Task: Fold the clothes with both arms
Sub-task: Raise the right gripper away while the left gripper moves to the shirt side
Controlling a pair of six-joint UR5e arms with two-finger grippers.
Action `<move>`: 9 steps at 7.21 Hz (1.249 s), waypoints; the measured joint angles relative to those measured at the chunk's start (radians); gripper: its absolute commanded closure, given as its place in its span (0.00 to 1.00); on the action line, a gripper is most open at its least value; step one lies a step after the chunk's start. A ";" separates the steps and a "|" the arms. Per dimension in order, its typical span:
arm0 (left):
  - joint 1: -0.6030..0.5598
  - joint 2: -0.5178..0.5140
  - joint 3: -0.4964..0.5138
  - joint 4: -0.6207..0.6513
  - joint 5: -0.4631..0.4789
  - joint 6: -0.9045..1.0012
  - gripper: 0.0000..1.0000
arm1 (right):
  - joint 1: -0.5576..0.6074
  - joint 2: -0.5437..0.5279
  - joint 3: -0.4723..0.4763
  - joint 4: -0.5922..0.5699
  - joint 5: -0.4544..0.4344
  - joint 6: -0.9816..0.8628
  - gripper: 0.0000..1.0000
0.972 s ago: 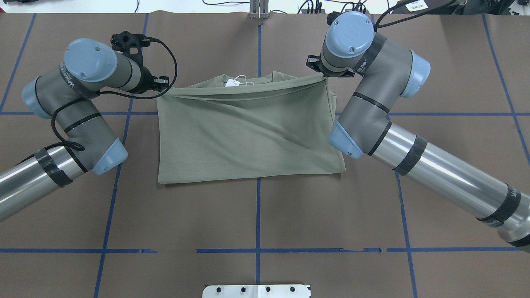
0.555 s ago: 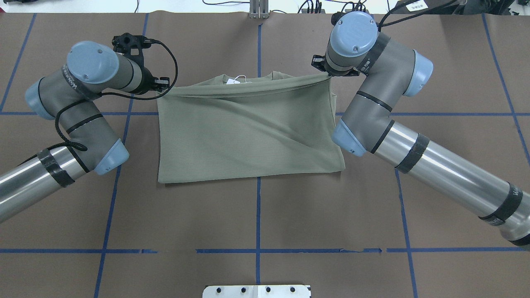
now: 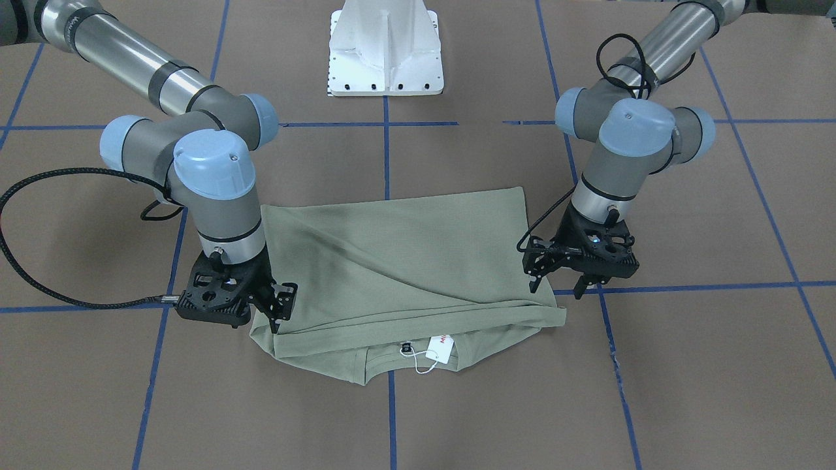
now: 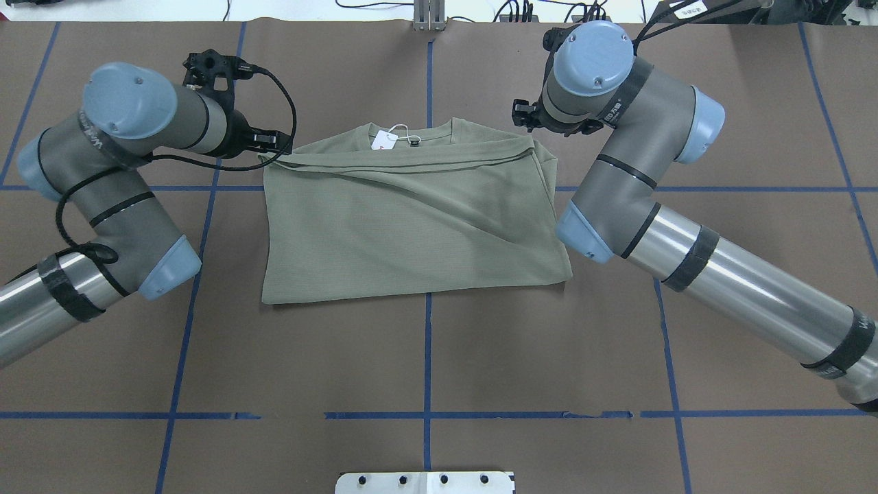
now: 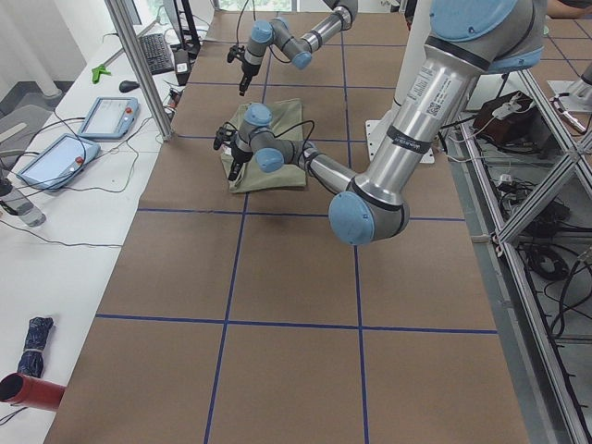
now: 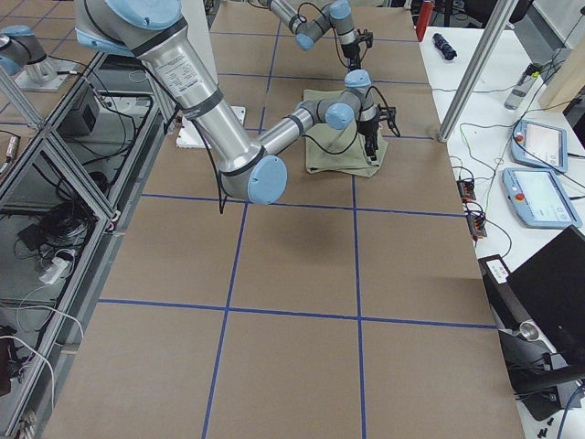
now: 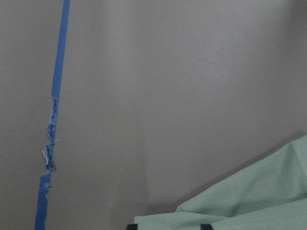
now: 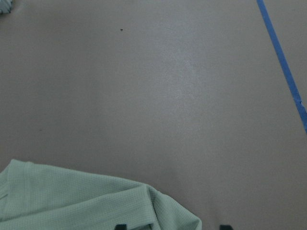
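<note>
While the shirt (image 4: 411, 226) lies folded on the table (image 4: 425, 357), toward the edge opposite the robot's base, you see the left gripper (image 3: 555, 287) and right gripper (image 3: 279, 310) spread wide at its collar-side corners.

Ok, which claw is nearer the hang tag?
The left claw: the hang tag lies off-centre on the shirt, toward that side, farther from the right claw.

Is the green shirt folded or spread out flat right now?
Folded. The shirt lies doubled over, its top layer's edge stopping just short of the collar and tag.
</note>
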 measured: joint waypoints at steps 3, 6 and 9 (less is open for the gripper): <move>0.103 0.166 -0.201 -0.011 0.004 -0.108 0.05 | 0.001 -0.054 0.096 -0.007 0.015 -0.018 0.00; 0.252 0.218 -0.224 -0.017 0.098 -0.277 0.24 | -0.002 -0.058 0.102 -0.006 0.014 -0.019 0.00; 0.302 0.222 -0.219 -0.017 0.128 -0.353 0.25 | -0.005 -0.058 0.102 -0.006 0.013 -0.019 0.00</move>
